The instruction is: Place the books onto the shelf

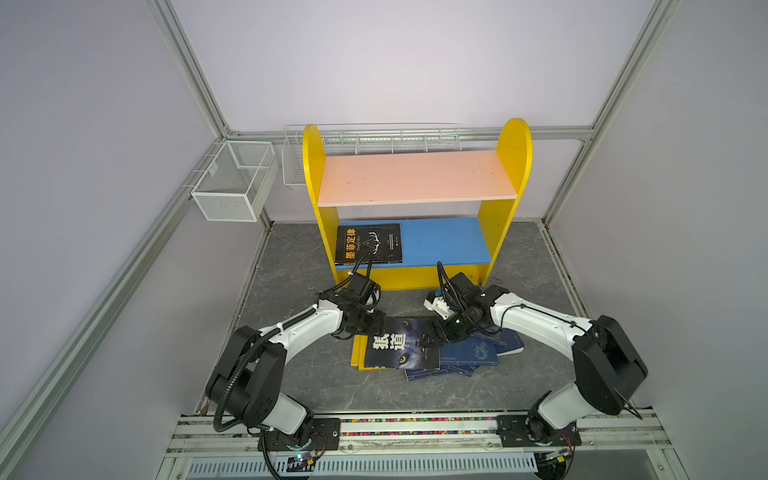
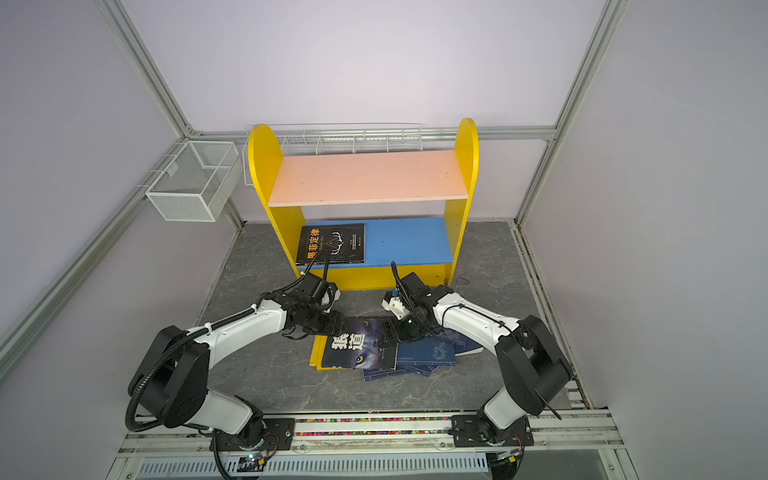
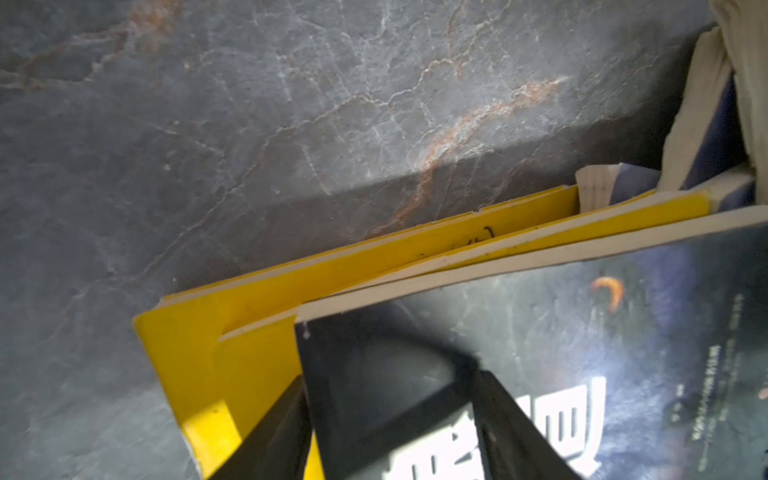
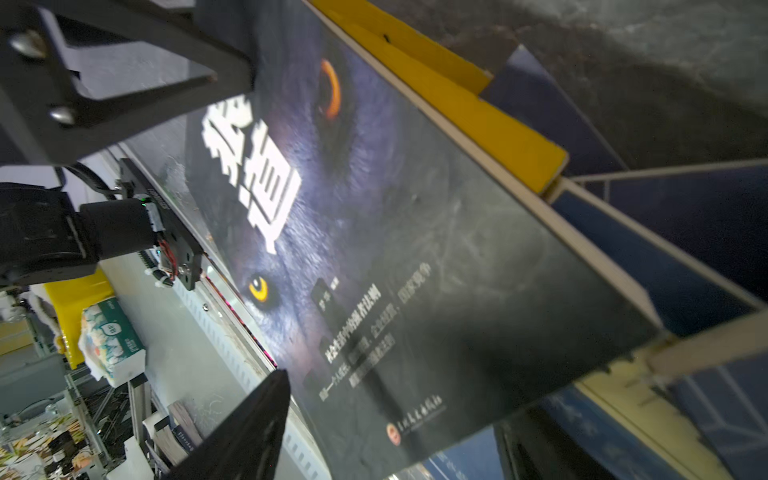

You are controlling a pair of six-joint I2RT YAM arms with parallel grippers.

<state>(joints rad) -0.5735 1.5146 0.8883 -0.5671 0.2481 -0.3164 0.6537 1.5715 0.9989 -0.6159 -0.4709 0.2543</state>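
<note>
A loose pile of paperbacks (image 1: 415, 361) lies on the grey marbled tabletop (image 1: 291, 299), low in the centre of both top views, just in front of the small bookcase with yellow round-topped side panels (image 1: 312, 166). Topmost is a dark paperback bearing a wolf's amber eye and large white characters (image 1: 399, 351). It rests flat, cover up, its long axis running across the frame roughly parallel to the bookcase front, the title sideways to the camera. The left gripper (image 1: 377, 327) sits at that book's upper left corner, released: in the left wrist view its black fingers (image 3: 507, 424) stand apart, one over the cover, the other off the book's edge above the yellow paperbacks (image 3: 232, 365) that jut out beneath on the left. The right gripper (image 1: 428, 338) is at the book's right edge, its jaws likewise spread; the right wrist view shows the cover between two well-separated fingers (image 4: 249, 428). Neither clamps anything that can be seen. Navy blue paperbacks (image 1: 469, 353) fan out askew from under the wolf book toward the lower right. One black paperback with orange characters (image 1: 370, 245) already lies flat at the left end of the bookcase's blue lower board (image 1: 444, 241), long axis along the board, title end pointing at the left side panel, beneath the pink upper board (image 1: 415, 178).
</note>
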